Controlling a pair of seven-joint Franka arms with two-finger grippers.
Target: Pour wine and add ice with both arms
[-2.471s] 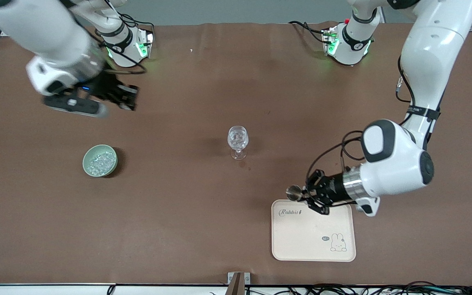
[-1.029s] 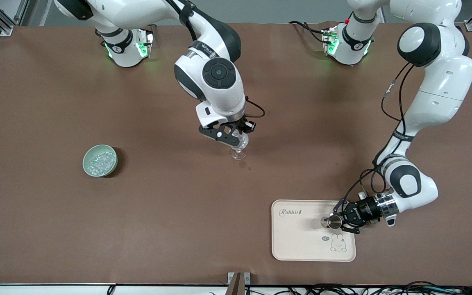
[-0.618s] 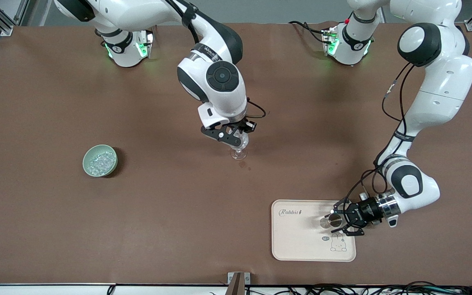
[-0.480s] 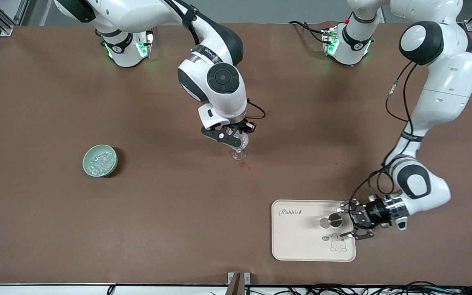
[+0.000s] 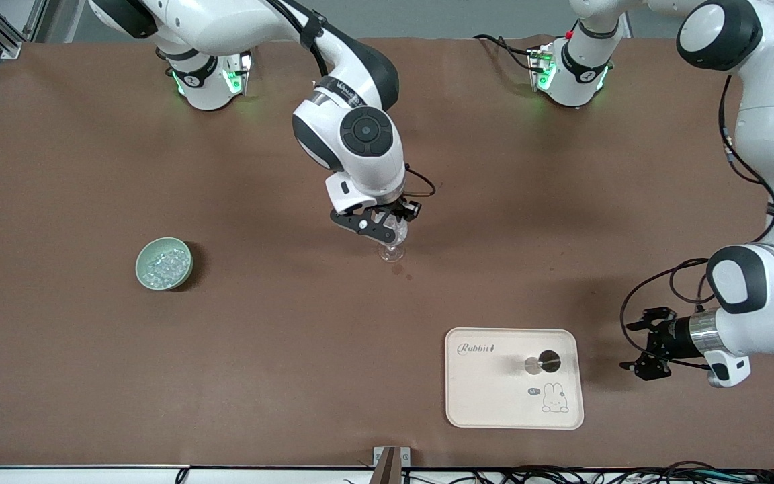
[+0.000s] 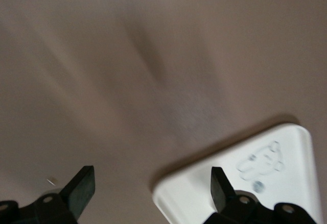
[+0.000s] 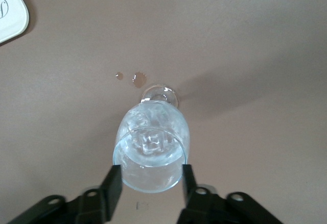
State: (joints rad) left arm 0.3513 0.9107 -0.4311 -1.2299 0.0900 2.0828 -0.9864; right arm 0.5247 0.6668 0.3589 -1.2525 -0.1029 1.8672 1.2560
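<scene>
A clear stemmed glass [image 5: 391, 236] stands mid-table with ice [image 7: 153, 132] in its bowl. My right gripper [image 5: 387, 227] is shut on the glass's bowl, one finger on each side [image 7: 151, 178]. A pale green bowl [image 5: 164, 263] holding many ice chunks sits toward the right arm's end. A small metal cup [image 5: 537, 364] stands on the cream rabbit tray [image 5: 494, 396]. My left gripper [image 5: 643, 349] is open and empty, low over the bare table beside the tray, toward the left arm's end. It also shows in the left wrist view [image 6: 153, 193].
Two small brown drops [image 7: 137, 78] lie on the table by the glass's foot. A corner of the tray [image 6: 255, 178] shows in the left wrist view. The brown table mat [image 5: 259, 349] covers the whole surface.
My left gripper let go of the metal cup on the tray, opened, and drew away toward the left arm's end. My right gripper has stayed at the glass.
</scene>
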